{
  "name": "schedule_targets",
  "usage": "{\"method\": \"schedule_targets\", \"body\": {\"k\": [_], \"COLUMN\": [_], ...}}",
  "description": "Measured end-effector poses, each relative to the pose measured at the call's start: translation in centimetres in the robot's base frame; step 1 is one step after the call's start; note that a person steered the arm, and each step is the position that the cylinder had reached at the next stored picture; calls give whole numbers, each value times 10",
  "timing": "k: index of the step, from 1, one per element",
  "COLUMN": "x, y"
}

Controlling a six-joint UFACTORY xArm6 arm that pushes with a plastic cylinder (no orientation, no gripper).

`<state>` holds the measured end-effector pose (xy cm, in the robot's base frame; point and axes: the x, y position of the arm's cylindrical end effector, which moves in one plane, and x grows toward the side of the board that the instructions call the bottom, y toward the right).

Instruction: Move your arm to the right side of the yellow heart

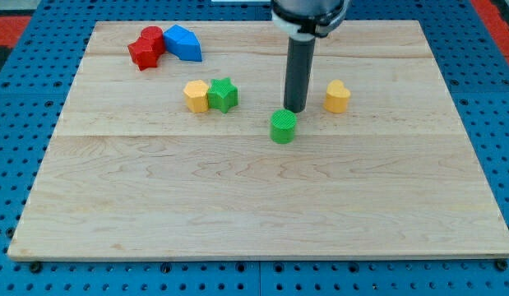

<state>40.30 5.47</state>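
While your tip (294, 111) is sitting left of the yellow heart (337, 96) beside the green cylinder (283, 127), you are needing to cross toward the worktop's (238, 214) right edge; no hand exists to judge.

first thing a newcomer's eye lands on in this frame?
The dark rod coming down from the view's top centre: my tip sits just above the green cylinder, with the yellow heart off to its right. Next, the red block and blue block bunched at the board's top left. The yellow hexagon and green star sit pressed side by side left of the tip.
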Motion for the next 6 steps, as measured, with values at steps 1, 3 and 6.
{"method": "schedule_targets", "body": {"k": [1, 3, 6], "x": [-50, -133, -20], "y": [-2, 38, 72]}}
